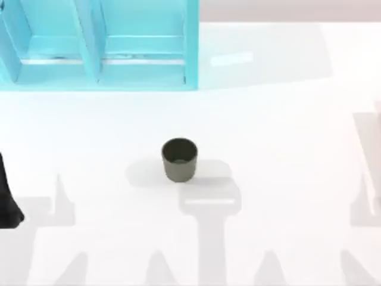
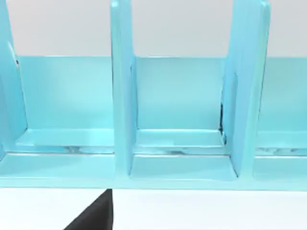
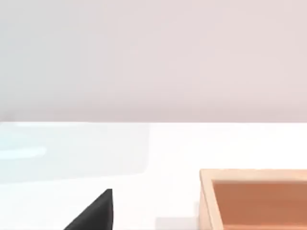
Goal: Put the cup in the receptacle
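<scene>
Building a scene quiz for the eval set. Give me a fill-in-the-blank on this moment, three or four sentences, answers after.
1. The cup stands ____ on the white table.
2. The divided rack at the table's far left is coloured ____.
3. The right wrist view shows the corner of a box coloured ____.
4. The cup holds ____.

Missing words: upright; light blue; orange; nothing

The white counter [image 1: 286,119] carries an olive-grey cup [image 1: 179,159], standing upright with its mouth up, near the middle. Taking the cup as landmark, a light blue rack [image 1: 101,44] with upright dividers stands well apart from it, toward the far left corner. A shallow orange-brown wooden tray [image 3: 256,199] also rests on the counter.
</scene>
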Robot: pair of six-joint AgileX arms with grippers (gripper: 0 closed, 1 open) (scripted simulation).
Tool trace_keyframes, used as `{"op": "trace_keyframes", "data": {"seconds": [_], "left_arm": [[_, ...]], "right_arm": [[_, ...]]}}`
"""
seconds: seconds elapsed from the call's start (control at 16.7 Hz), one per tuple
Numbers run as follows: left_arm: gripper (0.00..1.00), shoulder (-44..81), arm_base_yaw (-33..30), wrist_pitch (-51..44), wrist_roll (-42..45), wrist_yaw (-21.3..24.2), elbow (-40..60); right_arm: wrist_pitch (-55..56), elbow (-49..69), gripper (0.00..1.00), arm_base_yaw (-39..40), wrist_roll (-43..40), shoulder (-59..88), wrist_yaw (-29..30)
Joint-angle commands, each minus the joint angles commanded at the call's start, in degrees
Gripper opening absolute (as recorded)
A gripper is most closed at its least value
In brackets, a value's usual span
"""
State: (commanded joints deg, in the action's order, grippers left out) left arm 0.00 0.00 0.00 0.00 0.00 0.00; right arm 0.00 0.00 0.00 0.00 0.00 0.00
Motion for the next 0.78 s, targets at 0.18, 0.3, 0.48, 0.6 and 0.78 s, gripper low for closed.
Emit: {"op": "trace_keyframes", "data": {"seconds": [0.18, 0.3, 0.48, 0.6, 0.78], "left_arm": [[1.0, 0.0, 0.0, 0.0, 0.0, 0.0, 0.0], [1.0, 0.0, 0.0, 0.0, 0.0, 0.0, 0.0], [1.0, 0.0, 0.0, 0.0, 0.0, 0.0, 0.0], [1.0, 0.0, 0.0, 0.0, 0.0, 0.0, 0.0], [1.0, 0.0, 0.0, 0.0, 0.0, 0.0, 0.0]], "right_arm": [[-0.08, 0.15, 1.0, 0.08, 0.07, 0.1, 0.04], [-1.35, 2.58, 1.0, 1.24, 1.15, 1.74, 0.61], [-5.3, 10.34, 1.0, 4.53, 3.9, 7.05, 2.25], [-8.92, 17.99, 1.0, 7.23, 6.0, 12.5, 3.58], [-15.18, 32.87, 1.0, 11.59, 9.36, 23.45, 5.49]]}}
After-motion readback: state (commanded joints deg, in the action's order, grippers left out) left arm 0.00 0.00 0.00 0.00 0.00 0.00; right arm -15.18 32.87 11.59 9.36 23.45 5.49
